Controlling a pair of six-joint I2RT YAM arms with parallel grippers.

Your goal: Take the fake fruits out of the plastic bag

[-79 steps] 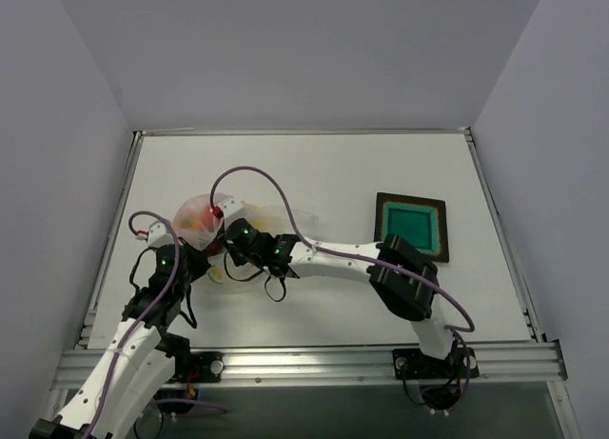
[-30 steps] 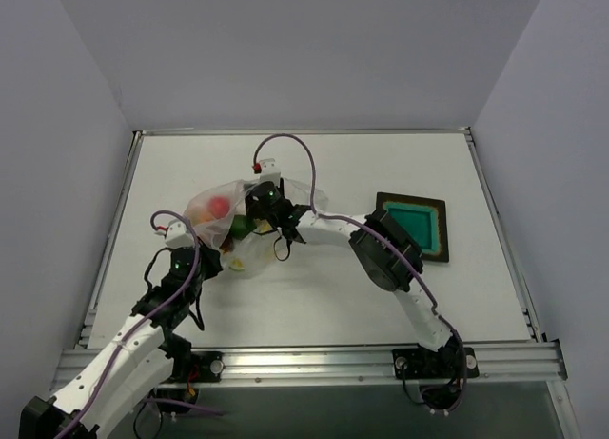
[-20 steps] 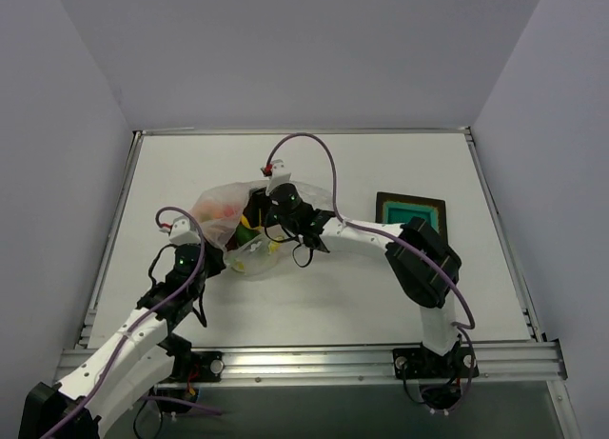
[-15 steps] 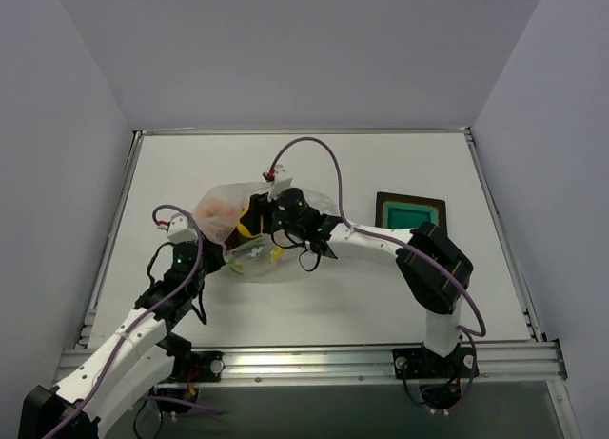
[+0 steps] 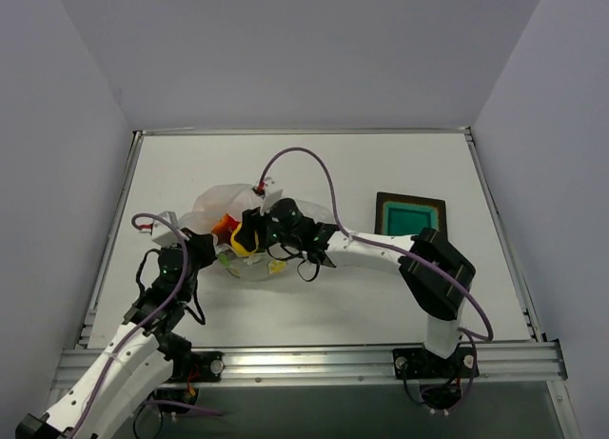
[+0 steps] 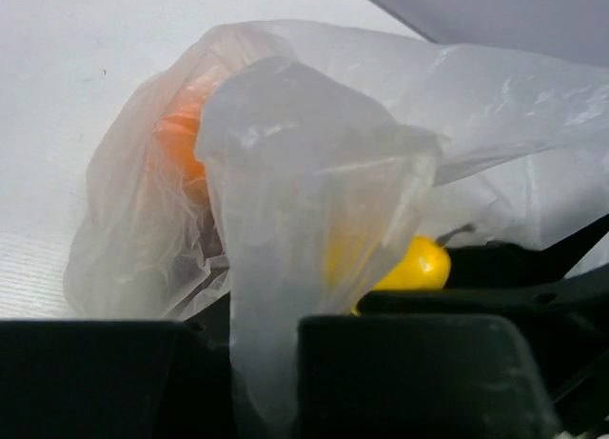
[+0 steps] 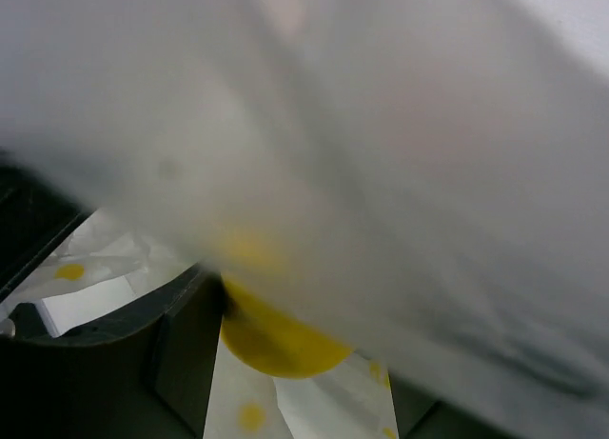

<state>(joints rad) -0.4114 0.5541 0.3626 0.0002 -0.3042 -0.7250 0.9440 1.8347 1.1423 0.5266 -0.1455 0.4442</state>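
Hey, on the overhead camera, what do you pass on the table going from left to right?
left claw → plastic bag → dark square tray

left gripper [image 5: 198,243]: grips plastic bag [image 5: 221,203] edge | right gripper [image 5: 250,236]: holds yellow fruit [image 5: 240,242]

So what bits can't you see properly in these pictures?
- Orange plastic fruit: left wrist view, only a hazy blob behind the thin translucent plastic bag.
- Yellow plastic fruit: right wrist view, top hidden by blurred bag film, so whether the right gripper squeezes it is unclear.
- Any other fruits: every view, bag folds and arms cover them.
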